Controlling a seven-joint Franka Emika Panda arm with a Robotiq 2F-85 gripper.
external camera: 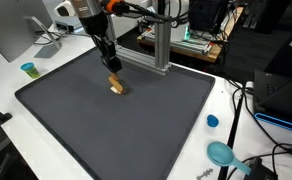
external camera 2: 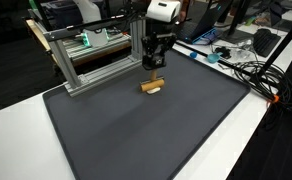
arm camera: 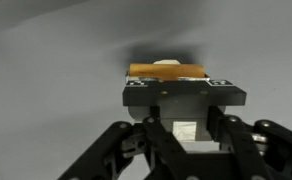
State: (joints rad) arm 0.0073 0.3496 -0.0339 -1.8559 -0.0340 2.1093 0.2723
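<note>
A small tan roller [external camera: 117, 87] with a handle sits on the dark grey mat [external camera: 106, 135], toward its far edge. It also shows in the other exterior view as the tan roller [external camera 2: 152, 87] on the mat [external camera 2: 156, 135]. My gripper [external camera: 113, 71] comes straight down onto it, its fingers closed round the roller's upper part, and looks the same from the gripper [external camera 2: 154, 70] side view. In the wrist view the gripper [arm camera: 178, 120] has a pale patch between its fingers, and the tan roller [arm camera: 166, 71] sticks out beyond the black fingertip plate. I cannot tell whether the roller is lifted off the mat.
An aluminium frame [external camera: 156, 45] stands just behind the roller, close to the arm, and appears as the frame [external camera 2: 86, 60]. Off the mat lie a blue cup [external camera: 28, 69], a blue cap [external camera: 212, 121], a teal scoop [external camera: 222, 153] and cables [external camera 2: 251, 70].
</note>
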